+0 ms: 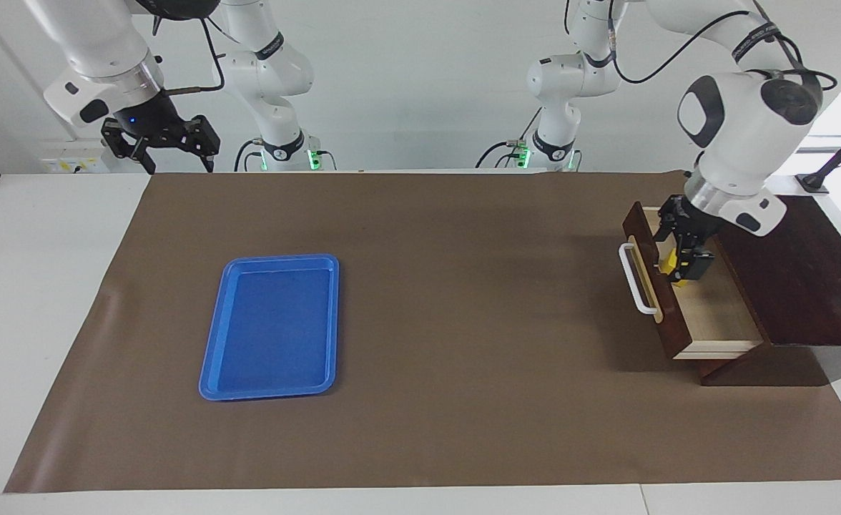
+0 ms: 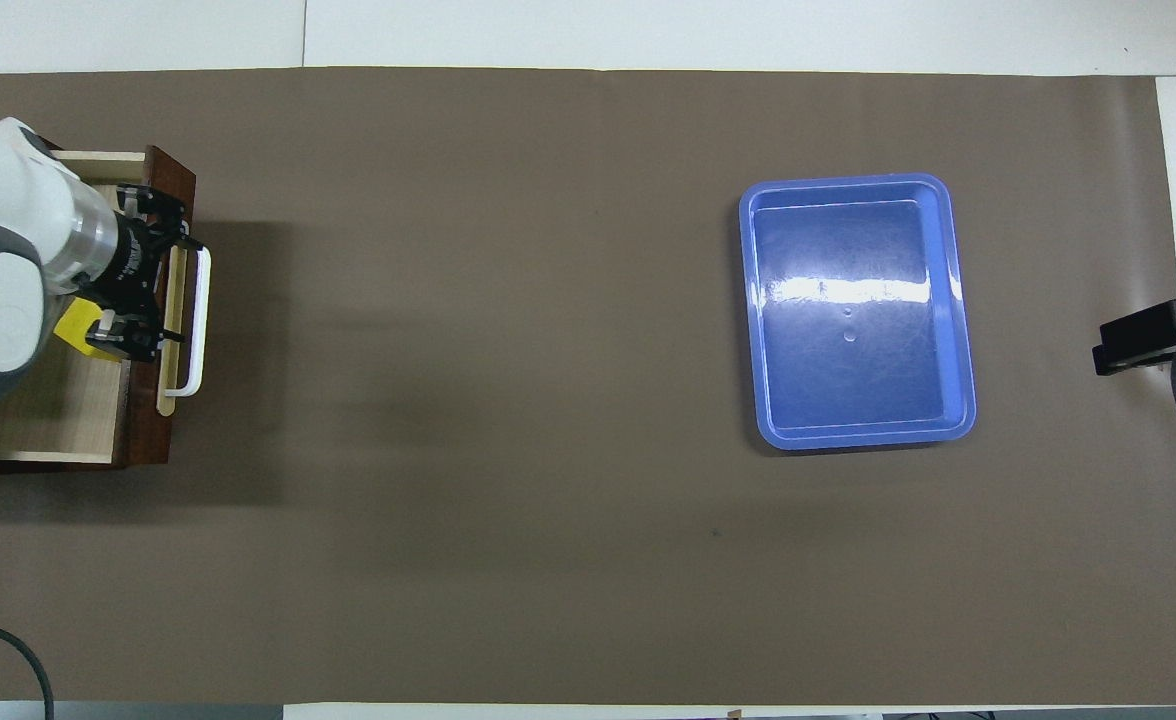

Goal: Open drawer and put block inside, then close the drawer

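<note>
Nearest the robots, the right gripper (image 1: 170,146) waited raised over the table edge at the right arm's end, its fingers spread with nothing between them; in the overhead view only its dark tip (image 2: 1143,335) showed. At the left arm's end stood the dark wooden box (image 1: 807,279), and its drawer (image 1: 714,315) was pulled out toward the middle of the table, pale interior showing, its white bar handle (image 1: 635,279) out in front. Inside that open drawer, the left gripper (image 1: 681,265) reached down, open near the block (image 1: 669,263), a small yellow cube (image 2: 76,325) low inside the drawer, just beside the drawer's front panel. Whether the cube touched the drawer floor could not be told. Farther from the robots, toward the right arm's end, the blue tray (image 1: 209,357) lay flat on the brown mat (image 1: 463,322), well apart from the drawer.
</note>
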Action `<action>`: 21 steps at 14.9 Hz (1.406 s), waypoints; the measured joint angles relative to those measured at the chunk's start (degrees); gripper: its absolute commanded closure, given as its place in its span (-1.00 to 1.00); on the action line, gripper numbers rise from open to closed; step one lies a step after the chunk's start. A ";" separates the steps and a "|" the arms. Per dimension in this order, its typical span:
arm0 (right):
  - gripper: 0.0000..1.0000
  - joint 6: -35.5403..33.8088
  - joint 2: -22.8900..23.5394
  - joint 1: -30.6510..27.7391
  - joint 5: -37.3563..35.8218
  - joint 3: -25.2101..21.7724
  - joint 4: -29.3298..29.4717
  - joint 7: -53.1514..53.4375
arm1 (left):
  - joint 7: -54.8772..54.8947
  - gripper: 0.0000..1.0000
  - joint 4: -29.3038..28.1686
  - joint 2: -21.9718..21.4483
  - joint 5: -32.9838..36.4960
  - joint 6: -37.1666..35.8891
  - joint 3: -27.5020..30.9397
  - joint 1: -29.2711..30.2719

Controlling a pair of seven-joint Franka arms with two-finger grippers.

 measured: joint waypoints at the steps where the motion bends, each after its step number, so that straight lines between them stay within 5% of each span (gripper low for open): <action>1: -1.00 0.05 -0.25 -0.29 0.00 0.00 -0.56 0.38 | -0.24 -1.00 -1.42 0.17 0.60 1.40 0.01 -0.35; 13: -1.00 9.41 -0.88 -0.92 0.00 0.02 -7.17 0.55 | 11.76 -1.00 -3.61 -0.01 0.78 6.06 1.00 12.14; 21: -1.00 11.28 -0.21 -1.03 0.13 0.01 -7.58 0.55 | 26.86 -1.00 0.31 -0.55 1.19 1.97 0.19 14.25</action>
